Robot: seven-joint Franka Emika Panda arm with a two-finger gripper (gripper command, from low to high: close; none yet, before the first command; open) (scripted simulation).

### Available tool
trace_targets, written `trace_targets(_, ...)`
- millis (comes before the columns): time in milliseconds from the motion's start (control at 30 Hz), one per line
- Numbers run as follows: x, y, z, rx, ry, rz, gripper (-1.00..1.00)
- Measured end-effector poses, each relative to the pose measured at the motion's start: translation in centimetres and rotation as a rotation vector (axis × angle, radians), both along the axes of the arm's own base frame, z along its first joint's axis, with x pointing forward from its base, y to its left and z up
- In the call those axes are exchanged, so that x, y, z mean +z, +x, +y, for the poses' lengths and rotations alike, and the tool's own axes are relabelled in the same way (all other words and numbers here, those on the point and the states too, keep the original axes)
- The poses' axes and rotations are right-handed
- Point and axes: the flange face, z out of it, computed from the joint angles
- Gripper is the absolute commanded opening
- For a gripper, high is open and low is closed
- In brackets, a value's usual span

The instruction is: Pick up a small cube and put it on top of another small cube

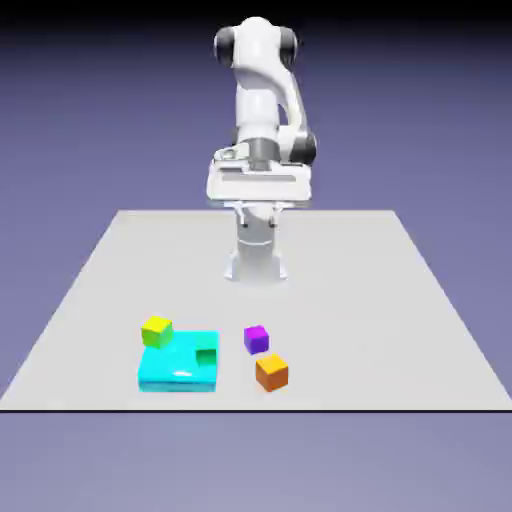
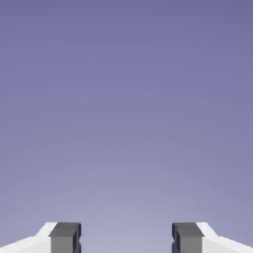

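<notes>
Purple cube (image 1: 256, 339) sits turned cornerwise beside orange cube (image 1: 271, 372); fingers (image 2: 65, 237) spread, gripping nothing.

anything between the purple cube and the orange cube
Nothing: in the exterior view only bare table separates the purple cube from the orange cube.

A rendered simulation scene, not a real room: a flat, plain grey tabletop (image 1: 400, 300) floats before an empty, featureless blue-violet backdrop (image 1: 90, 100).
</notes>
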Motion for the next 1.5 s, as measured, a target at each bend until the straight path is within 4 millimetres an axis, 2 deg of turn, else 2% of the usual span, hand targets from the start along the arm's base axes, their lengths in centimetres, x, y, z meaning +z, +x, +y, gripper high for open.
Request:
trace_targets(200,-6.5,3.4,0.9,0.121,-0.047,0.218,0.0)
trace_targets(400,-13.7,5.6,1.9,0.25,-0.102,0.431,0.0)
trace_targets(667,-24.0,6.6,2.8,0.43,-0.187,0.707,0.0)
trace_targets(700,-24.8,6.6,2.9,0.444,-0.193,0.728,0.0)
trace_targets(733,-24.8,6.6,2.9,0.444,-0.193,0.728,0.0)
trace_targets(900,-31.0,6.7,2.9,0.444,-0.194,0.727,0.0)
trace_targets(933,-31.8,6.6,2.9,0.444,-0.193,0.728,-1.0)
trace_targets(1000,-31.8,6.6,2.9,0.444,-0.193,0.728,-1.0)
trace_targets(1167,-25.6,6.6,2.9,0.444,-0.194,0.728,-1.0)
trace_targets(1200,-24.4,6.6,1.9,0.428,-0.188,0.729,-1.0)
trace_targets(1300,-20.3,6.3,-7.5,0.273,-0.138,0.735,-1.0)
trace_targets(1333,-19.0,5.3,-11.8,0.193,-0.107,0.738,-1.0)
trace_targets(1400,-16.6,3.7,-15.9,0.129,-0.081,0.741,-1.0)
trace_targets(1433,-15.5,2.0,-19.6,0.059,-0.05,0.744,-1.0)
trace_targets(1467,-14.4,0.5,-22.0,0.015,-0.028,0.745,-1.0)
trace_targets(1500,-13.7,-0.5,-23.4,-0.011,-0.014,0.746,-1.0)
